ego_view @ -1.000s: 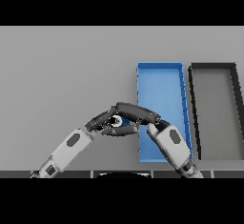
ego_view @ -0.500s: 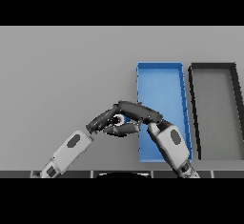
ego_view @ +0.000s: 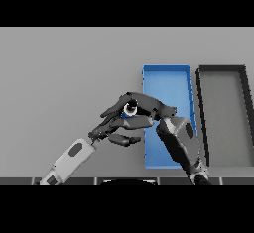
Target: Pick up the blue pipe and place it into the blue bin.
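We see a flat grey table (ego_view: 64, 78) filling the view. On its right side stands a dark grey rectangular bin (ego_view: 241, 123), long side running away from us, and just beside it on the left lies a blue rectangular bin (ego_view: 166, 81) of about the same shape, the two close together with a narrow strip of table between them.

Our right arm comes up from the lower edge and crosses over the near part of the blue rectangular bin. Its right hand (ego_view: 149, 105) reaches leftward past the bin's left wall, with its fingers (ego_view: 130, 98) curled over a small round piece showing a pale ring with a dark centre, which we take for the end of the blue pipe (ego_view: 130, 109); little of its blue body shows. The pipe sits just left of the blue bin, outside it, held by the right hand alone.

Our left arm enters from the lower left, and the left hand (ego_view: 116, 127) lies just below the right one, fingers stretched toward the pipe, thumb spread beneath.
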